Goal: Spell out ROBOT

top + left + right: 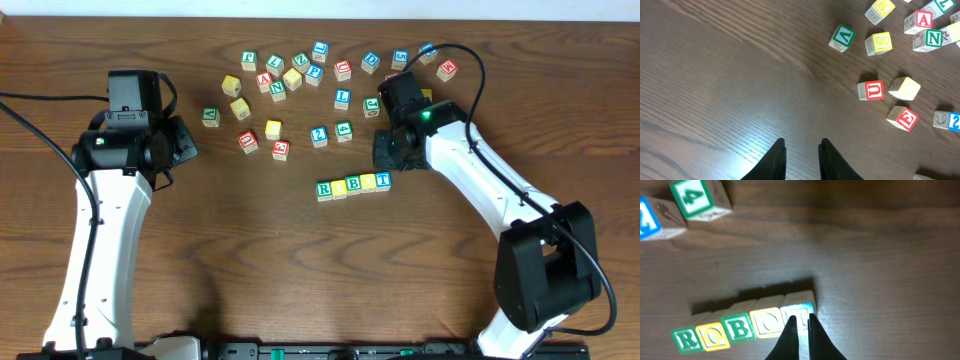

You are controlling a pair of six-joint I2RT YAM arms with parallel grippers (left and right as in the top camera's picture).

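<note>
Spelling ROBOT in one tight row near the middle of the tabletop: green R, yellow O, green B, yellow O again, blue T. Right claw pressed together, pinching nothing, tips over the T; touching or not, hard to tell. Left claw pressed nearly together too, empty, over bare wood, well apart from the row. Loose cubes scattered behind the row, a red U and a green 4 among them.
</note>
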